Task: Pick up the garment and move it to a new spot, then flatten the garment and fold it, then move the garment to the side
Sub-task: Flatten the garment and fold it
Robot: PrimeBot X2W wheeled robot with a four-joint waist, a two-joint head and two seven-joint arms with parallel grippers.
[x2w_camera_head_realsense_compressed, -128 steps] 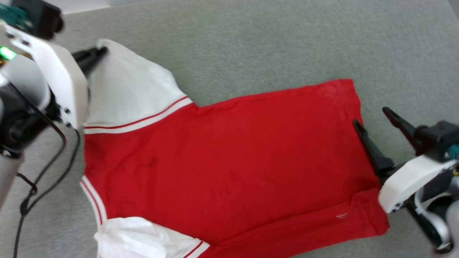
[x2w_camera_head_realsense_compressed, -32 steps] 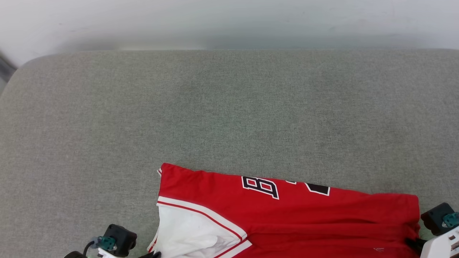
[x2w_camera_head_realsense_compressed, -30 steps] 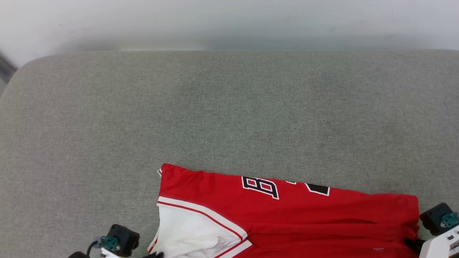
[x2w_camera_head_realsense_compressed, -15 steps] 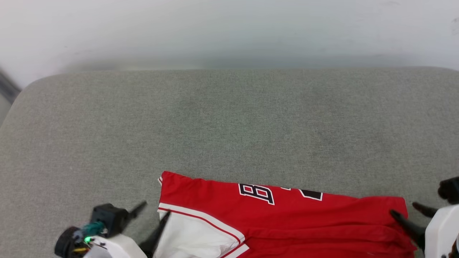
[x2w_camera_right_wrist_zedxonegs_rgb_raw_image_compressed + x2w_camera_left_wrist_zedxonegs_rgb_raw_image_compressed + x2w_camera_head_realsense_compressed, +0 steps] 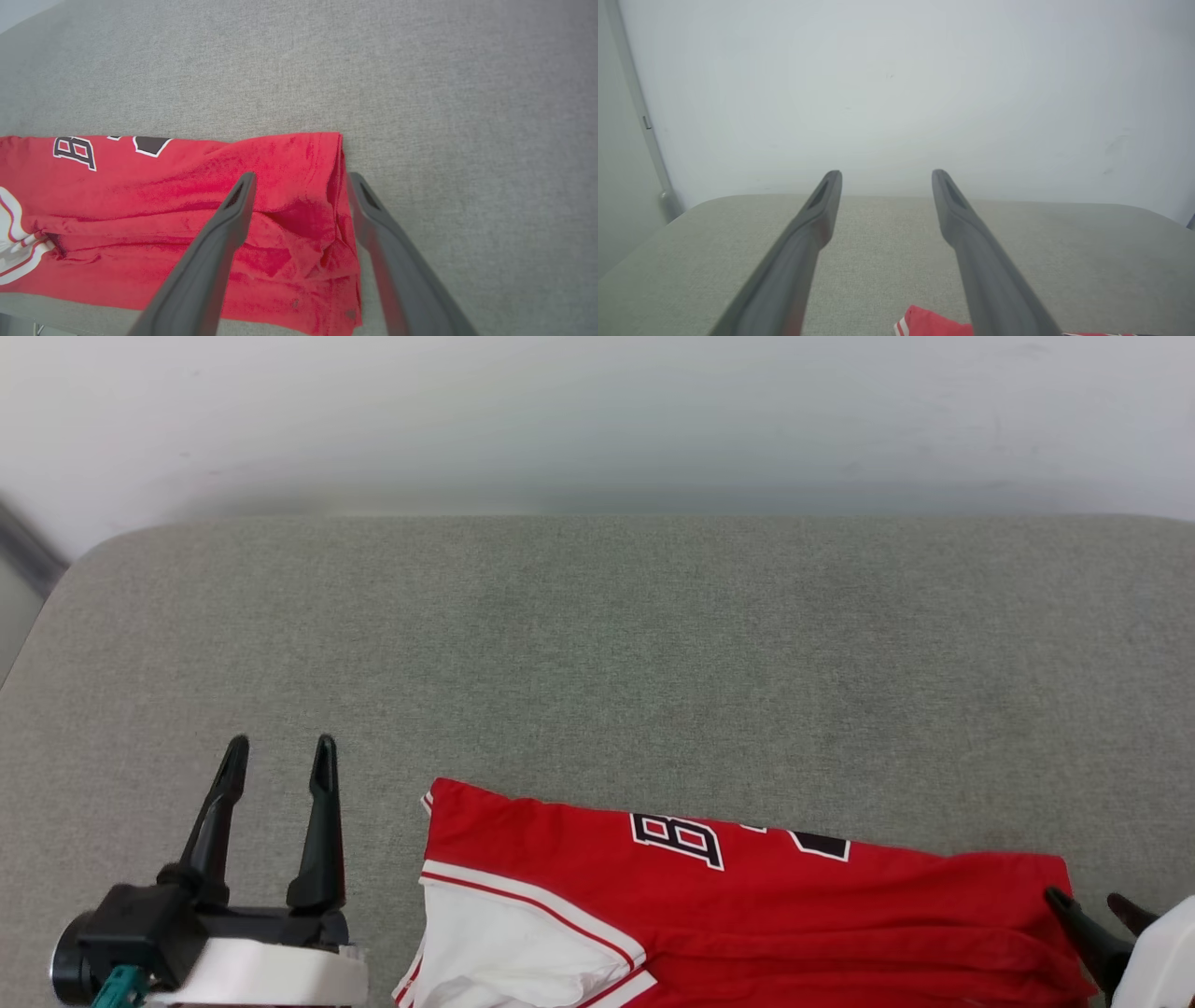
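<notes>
Two grippers, fingers spread, empty: left gripper (image 5: 280, 744) beside garment (image 5: 747, 896), right gripper (image 5: 300, 176) astride its hem edge. Garment likely light, limp, slack; pinch corners through all layers.

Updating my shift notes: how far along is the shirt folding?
Done: the shirt lies folded lengthwise on the grey cushion. In hand: nothing; the left end effector and right end effector stand open. Left: probably another fold, then moving it aside.
</notes>
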